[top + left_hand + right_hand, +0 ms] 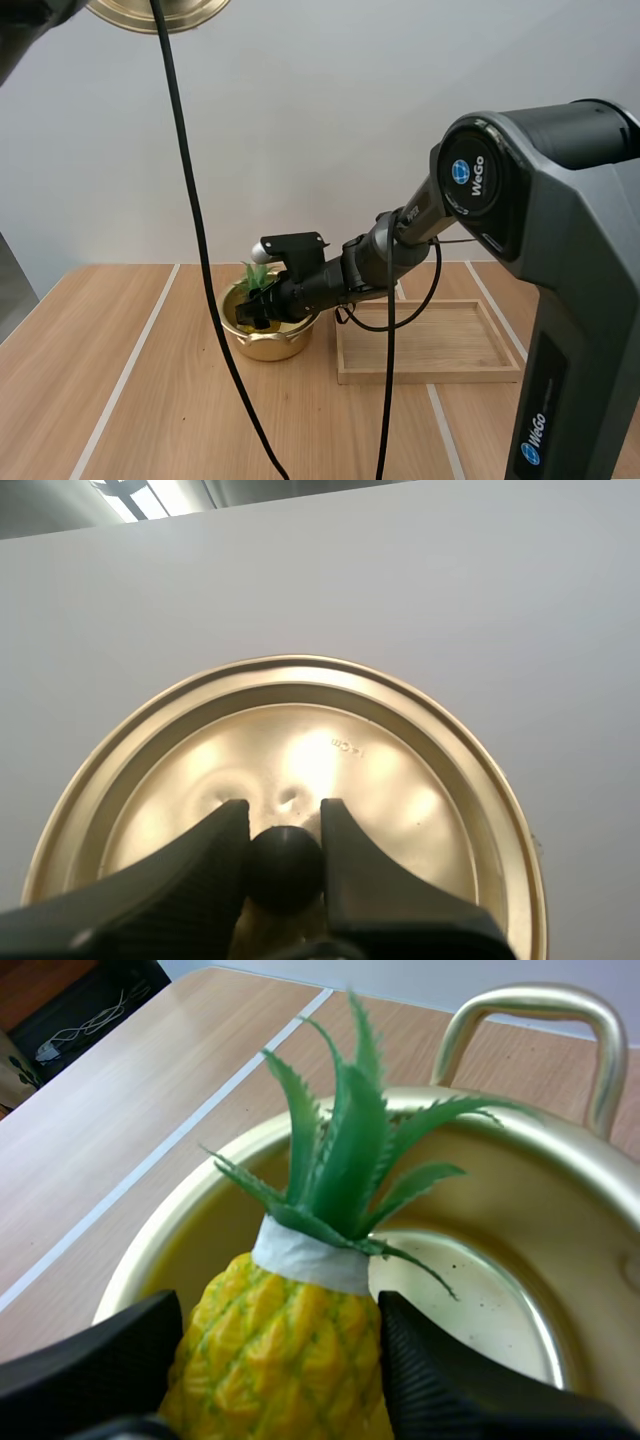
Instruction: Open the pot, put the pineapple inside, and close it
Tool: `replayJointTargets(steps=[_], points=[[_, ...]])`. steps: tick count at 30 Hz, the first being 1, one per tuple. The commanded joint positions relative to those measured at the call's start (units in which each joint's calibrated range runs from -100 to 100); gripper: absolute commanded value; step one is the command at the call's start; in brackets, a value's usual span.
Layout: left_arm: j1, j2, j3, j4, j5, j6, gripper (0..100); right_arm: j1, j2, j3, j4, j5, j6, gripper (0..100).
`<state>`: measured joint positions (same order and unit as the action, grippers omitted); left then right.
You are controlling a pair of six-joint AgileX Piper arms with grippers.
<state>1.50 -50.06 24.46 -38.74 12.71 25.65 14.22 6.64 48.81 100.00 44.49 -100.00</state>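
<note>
Arm [380,255] over pot [265,345] (pineapple [280,1350] in fingers [90,1365])

Bright and even across the table [120,400] — soft, diffuse, falling from above. Only a faint, soft-edged shadow beneath the pot [268,345] and along the near edge of the wooden tray [430,375]. Over to the lid [400,780] now: warm blotches of glare smeared across its gold face. Glints along the pot's inner wall too — and flat, gentle light on the pineapple [280,1360], leaves vivid green.
</note>
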Motion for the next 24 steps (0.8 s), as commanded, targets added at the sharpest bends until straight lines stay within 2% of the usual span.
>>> replayJointTargets(steps=[1,14,15,16,18,19,24], points=[[-0.19,-0.4,-0.7,0.1,-0.8,-0.5,0,-0.7,2.4,2.2,0.0,-14.9,0.0,0],[-0.19,-0.4,-0.7,0.1,-0.8,-0.5,0,-0.7,2.3,2.2,0.0,-18.1,0.0,1],[-0.19,-0.4,-0.7,0.1,-0.8,-0.5,0,-0.7,2.3,2.2,0.0,-18.1,0.0,12],[-0.19,-0.4,-0.7,0.1,-0.8,-0.5,0,-0.7,2.3,2.2,0.0,-18.1,0.0,31],[-0.19,-0.4,-0.7,0.1,-0.8,-0.5,0,-0.7,2.3,2.2,0.0,-17.7,0.0,80],[-0.19,-0.4,-0.7,0.1,-0.8,-0.5,0,-0.7,2.3,2.2,0.0,-17.5,0.0,100],[-0.19,-0.4,-0.7,0.1,-0.8,-0.5,0,-0.7,2.3,2.2,0.0,-19.3,0.0,100]])
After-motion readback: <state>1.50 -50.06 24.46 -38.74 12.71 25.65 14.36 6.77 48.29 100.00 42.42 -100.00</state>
